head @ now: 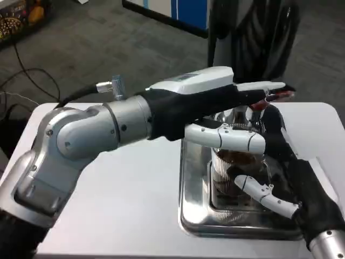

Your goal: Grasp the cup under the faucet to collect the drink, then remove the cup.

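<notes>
A clear ribbed cup (227, 171) with dark drink in it stands on the steel drip tray (195, 210), under the chrome faucet (235, 115). My right hand (294, 186) comes in from the lower right and grips the cup, its thumb across the cup's front and its black palm against the right side. My left hand (215, 102) reaches across from the left above the cup. Its fingers are stretched out straight, with the tips on the red tap lever (281, 95), and its thumb is spread out below, just over the cup's rim. The left hand hides most of the faucet.
The tray sits right of centre on the white table (129, 189), close to the front edge. My left forearm (91, 135) spans the table's left half. Behind the table are dark carpet and cables at the left; the drink dispenser's dark tank rises above the faucet at the back right.
</notes>
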`<state>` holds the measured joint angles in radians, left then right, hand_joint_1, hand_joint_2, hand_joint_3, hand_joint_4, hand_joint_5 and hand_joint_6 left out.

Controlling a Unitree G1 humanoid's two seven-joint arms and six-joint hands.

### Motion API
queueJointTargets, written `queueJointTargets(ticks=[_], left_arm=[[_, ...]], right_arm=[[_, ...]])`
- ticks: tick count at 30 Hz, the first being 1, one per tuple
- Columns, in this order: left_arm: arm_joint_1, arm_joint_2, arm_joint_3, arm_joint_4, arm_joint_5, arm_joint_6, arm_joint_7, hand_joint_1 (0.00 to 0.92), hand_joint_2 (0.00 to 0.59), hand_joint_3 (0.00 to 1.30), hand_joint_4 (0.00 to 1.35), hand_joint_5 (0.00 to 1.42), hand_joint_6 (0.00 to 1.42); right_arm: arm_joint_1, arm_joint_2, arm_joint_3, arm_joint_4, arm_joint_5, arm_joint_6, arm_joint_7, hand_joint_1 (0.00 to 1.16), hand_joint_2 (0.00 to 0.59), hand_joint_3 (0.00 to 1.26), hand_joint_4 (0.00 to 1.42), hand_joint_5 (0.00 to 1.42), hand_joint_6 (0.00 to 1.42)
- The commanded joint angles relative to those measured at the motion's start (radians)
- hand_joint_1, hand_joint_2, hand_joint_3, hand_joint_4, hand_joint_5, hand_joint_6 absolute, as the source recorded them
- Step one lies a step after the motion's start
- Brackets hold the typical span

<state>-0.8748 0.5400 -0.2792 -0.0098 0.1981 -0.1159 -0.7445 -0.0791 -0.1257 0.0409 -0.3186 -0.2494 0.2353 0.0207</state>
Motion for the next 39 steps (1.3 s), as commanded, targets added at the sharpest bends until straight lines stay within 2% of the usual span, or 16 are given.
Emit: queueJointTargets(ticks=[1, 12, 24, 32, 39], left_arm=[[0.049, 0.004, 0.016, 0.002, -0.005, -0.026, 0.004, 0.0, 0.107, 0.08, 0.0, 0.07, 0.2], [0.095, -0.038, 0.115, -0.001, -0.047, -0.117, 0.128, 0.0, 0.103, 0.06, 0.0, 0.08, 0.22], [0.139, -0.069, 0.17, -0.043, -0.053, -0.144, 0.196, 0.0, 0.102, 0.06, 0.0, 0.09, 0.22], [0.22, -0.063, 0.22, -0.142, -0.064, -0.133, 0.221, 0.0, 0.105, 0.09, 0.0, 0.13, 0.24], [0.354, -0.036, 0.28, -0.244, -0.085, -0.1, 0.227, 0.0, 0.102, 0.14, 0.05, 0.18, 0.28]], right_arm=[[-0.007, 0.006, -0.002, 0.008, 0.003, 0.005, -0.008, 0.67, 0.207, 0.0, 0.0, 0.07, 0.0], [-0.002, 0.006, 0.003, 0.01, 0.003, 0.007, -0.005, 0.67, 0.21, 0.0, 0.0, 0.07, 0.0], [0.002, 0.005, 0.0, 0.008, 0.008, 0.004, -0.004, 0.65, 0.214, 0.0, 0.0, 0.07, 0.0], [0.003, 0.003, -0.003, 0.007, 0.012, 0.003, 0.0, 0.65, 0.214, 0.0, 0.0, 0.07, 0.0], [0.004, 0.004, -0.004, 0.006, 0.024, 0.0, 0.004, 0.64, 0.216, 0.0, 0.0, 0.07, 0.0]])
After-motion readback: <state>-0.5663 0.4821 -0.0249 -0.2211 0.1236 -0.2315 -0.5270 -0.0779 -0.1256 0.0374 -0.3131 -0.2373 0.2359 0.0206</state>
